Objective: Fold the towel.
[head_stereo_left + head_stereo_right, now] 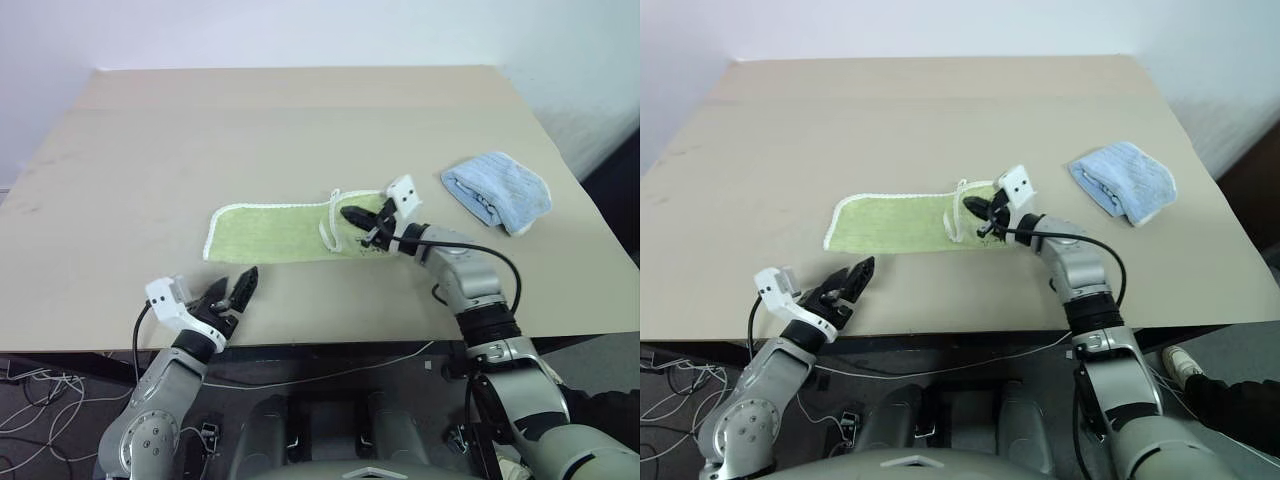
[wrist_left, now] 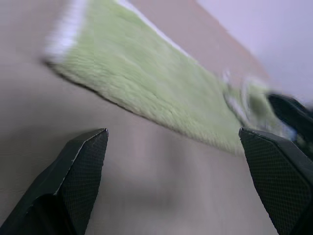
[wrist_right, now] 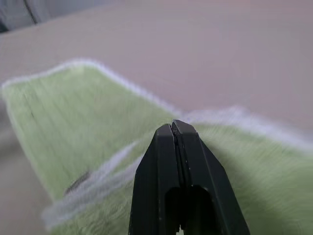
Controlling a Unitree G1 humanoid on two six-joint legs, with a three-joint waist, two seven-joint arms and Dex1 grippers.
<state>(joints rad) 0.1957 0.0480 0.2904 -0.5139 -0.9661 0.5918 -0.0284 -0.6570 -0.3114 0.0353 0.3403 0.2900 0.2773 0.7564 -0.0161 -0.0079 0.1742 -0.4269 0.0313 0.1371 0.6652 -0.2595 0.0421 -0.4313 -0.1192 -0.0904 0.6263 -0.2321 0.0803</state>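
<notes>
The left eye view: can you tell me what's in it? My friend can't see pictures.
A green towel lies flat on a tan table, and the robot's right gripper, shut, is over its right end. The left gripper is moving, open, near the table's front edge, off the towel. A folded blue towel sits to the right.

My towel (image 1: 275,233) is fuzzy lime terry cloth with white piping. Right of it, the blue towel (image 1: 498,190) looks ribbed cloth. The table (image 1: 200,130) is smooth, matt tan. My fingers (image 2: 80,169) are black, finely textured.
</notes>
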